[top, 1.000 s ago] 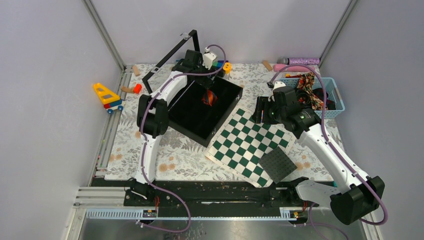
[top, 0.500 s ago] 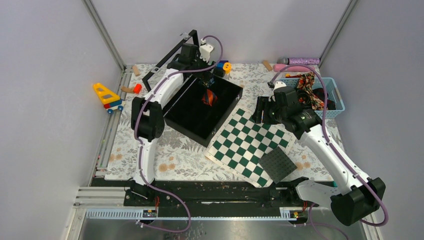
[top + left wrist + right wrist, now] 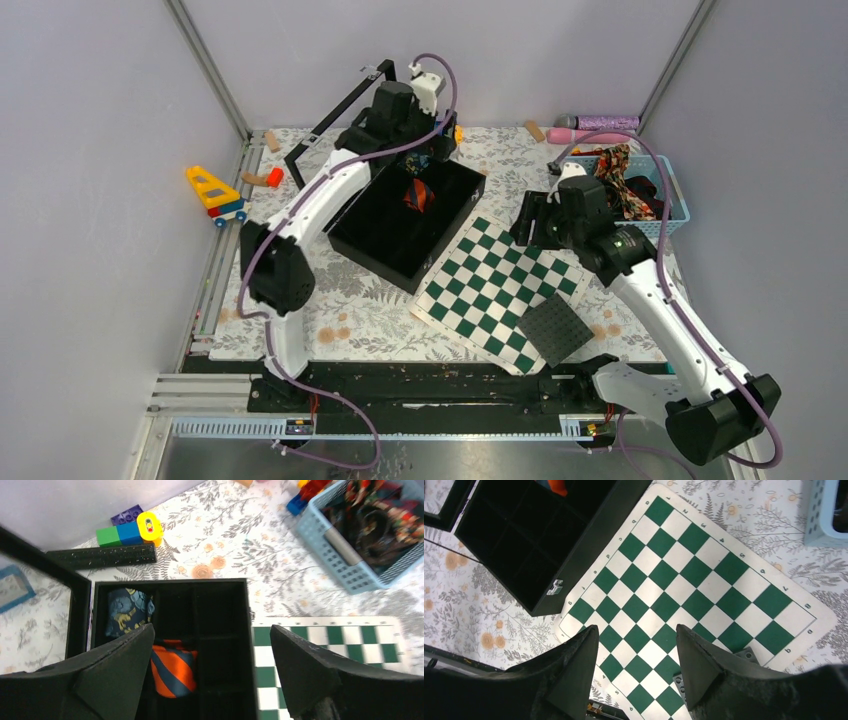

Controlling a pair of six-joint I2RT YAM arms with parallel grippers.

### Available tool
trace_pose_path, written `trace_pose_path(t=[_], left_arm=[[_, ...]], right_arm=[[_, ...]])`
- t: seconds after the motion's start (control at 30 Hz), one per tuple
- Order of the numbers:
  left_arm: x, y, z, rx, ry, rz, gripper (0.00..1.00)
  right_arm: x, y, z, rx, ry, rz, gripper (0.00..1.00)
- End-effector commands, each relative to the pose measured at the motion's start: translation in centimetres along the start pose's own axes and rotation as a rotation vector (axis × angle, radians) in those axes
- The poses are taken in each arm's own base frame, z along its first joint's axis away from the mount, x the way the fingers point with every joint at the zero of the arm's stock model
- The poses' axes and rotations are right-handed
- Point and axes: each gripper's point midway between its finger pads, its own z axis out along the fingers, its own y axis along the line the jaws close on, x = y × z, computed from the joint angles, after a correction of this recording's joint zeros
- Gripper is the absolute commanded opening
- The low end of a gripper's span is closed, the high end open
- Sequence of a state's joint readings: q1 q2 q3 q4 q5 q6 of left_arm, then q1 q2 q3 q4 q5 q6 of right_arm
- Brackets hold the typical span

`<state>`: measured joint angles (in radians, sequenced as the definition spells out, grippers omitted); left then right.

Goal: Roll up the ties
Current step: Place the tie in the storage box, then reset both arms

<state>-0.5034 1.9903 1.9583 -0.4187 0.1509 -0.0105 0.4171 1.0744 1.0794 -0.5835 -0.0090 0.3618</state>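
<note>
A striped tie (image 3: 172, 672) and a navy floral tie (image 3: 127, 611) sit rolled in the black box (image 3: 220, 584) near the surface's far edge. Loose ties (image 3: 385, 515) fill the blue basket (image 3: 345, 575) at its far right corner. They look soft, light and slippery, so are best pinched at a narrow end. The left jaws and right jaws both stand apart, empty.

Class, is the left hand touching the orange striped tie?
Apart. Left wrist view: the orange striped tie lies well below the open left hand, in the black box.
</note>
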Motion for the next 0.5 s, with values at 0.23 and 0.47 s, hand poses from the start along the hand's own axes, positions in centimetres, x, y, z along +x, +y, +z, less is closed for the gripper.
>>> trace_pose_path(t=[0.23, 0.47], left_arm=[[-2.7, -2.4, -16.7, -0.094, -0.165, -0.252, 0.99], [4.0, -1.5, -22.7, -0.19, -0.196, -0.346, 0.99]], right_arm=[[-1.8, -3.5, -5.1, 0.131, -0.148, -0.008, 0.83], [-1.0, -4.8, -5.6, 0.18, -0.18, 0.016, 1.0]])
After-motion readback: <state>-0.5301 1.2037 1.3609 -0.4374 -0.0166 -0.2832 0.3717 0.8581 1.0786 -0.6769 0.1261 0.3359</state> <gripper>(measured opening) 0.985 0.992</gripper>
